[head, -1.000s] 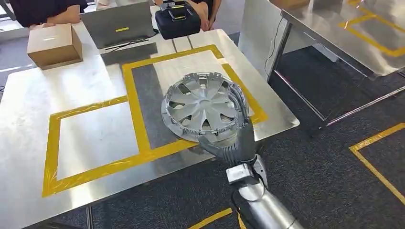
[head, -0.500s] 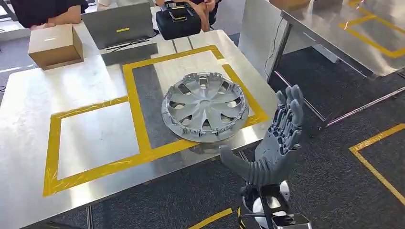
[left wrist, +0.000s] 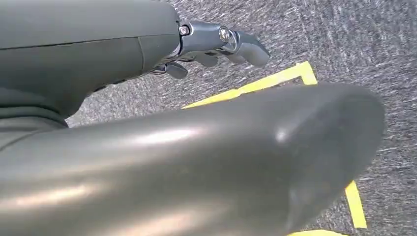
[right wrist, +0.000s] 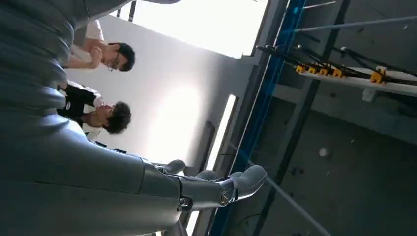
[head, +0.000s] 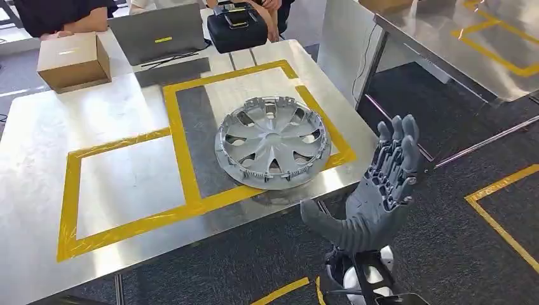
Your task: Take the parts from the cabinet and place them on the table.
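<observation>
The grey plastic wheel cover (head: 272, 142) lies flat, inner side up, on the steel desk (head: 38, 136), inside the yellow tape outline (head: 180, 143) and close to the desk's near right corner; its rim touches or slightly overlaps the tape along the near and right sides of the marked rectangle. The right robot hand (head: 375, 190) hangs off the desk's near right corner, over dark carpet, palm raised, fingers (head: 397, 149) extended and spread, thumb apart, holding nothing and clear of the cover. The left robot hand (left wrist: 216, 46) points toward carpet and floor tape; its fingers appear loosely extended and nothing sits between them. At the far edge of the desk stand a cardboard box (head: 72, 59), a laptop (head: 159, 30) and a black case (head: 236, 27), with seated people (head: 57, 14) behind them. The placement step looks complete. The chief risk from here is the raised hand itself: a sweep toward the desk at this height could clip the cover's rim or the desk corner and push the light part out of the marked area. Because the cover sits near the edge, a modest knock might carry it toward the floor.
</observation>
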Available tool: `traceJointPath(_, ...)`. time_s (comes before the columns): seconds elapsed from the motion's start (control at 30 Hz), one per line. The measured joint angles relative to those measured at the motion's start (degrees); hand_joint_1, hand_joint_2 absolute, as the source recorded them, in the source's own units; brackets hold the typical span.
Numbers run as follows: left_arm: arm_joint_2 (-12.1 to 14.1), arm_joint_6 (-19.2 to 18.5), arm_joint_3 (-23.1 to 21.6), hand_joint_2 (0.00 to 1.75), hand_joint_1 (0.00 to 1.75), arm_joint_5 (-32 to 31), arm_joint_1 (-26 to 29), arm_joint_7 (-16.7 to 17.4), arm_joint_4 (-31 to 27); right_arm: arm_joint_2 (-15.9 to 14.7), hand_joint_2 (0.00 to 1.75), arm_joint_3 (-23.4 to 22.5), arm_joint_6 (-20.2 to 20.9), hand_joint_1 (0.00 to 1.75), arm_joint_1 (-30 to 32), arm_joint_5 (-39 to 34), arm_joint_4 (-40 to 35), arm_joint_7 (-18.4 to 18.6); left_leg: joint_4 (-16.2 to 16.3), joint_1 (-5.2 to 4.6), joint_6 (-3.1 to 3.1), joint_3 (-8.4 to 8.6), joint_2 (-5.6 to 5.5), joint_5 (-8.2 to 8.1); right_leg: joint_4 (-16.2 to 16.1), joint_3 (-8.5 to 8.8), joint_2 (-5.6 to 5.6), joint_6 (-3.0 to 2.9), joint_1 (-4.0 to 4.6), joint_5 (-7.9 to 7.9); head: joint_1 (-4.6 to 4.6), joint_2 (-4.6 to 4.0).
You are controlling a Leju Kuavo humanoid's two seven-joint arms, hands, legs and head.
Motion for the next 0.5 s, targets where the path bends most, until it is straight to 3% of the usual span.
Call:
traceJointPath(0.3, 0.1, -0.7, 0.1, 0.0, 0.0, 0.4, -0.1, 0.3, -0.1, -0.3, 1.75, 0.4, 1.0, 0.0, -0.1, -1.2, -0.2, 0.0, 0.2, -0.18, 0.23, -0.01, -0.01, -0.15, 0.0, 0.06, 0.0, 0.28, -0.2, -0.02, 0.0, 0.0)
traceJointPath(0.33, 0.1, -0.7, 0.2, 0.0, 0.0, 0.6, -0.1, 0.3, -0.1, -0.3, 0.0, 0.4, 1.0, 0.0, -0.1, -1.3, -0.2, 0.0, 0.2, -0.21, 0.31, -0.01, -0.01, -0.2, 0.0, 0.09, 0.0, 0.36, -0.23, -0.04, 0.0, 0.0)
traceJointPath(0.5, 0.1, -0.7, 0.9, 0.0, 0.0, 1.0, -0.1, 0.3, -0.1, -0.3, 0.0, 0.4, 2.3, 0.0, -0.1, -2.5, -0.2, 0.0, 0.5, -0.47, 0.88, 0.01, -0.01, -0.37, 0.0, 0.28, 0.0, 0.94, -0.47, -0.01, 0.0, 0.0)
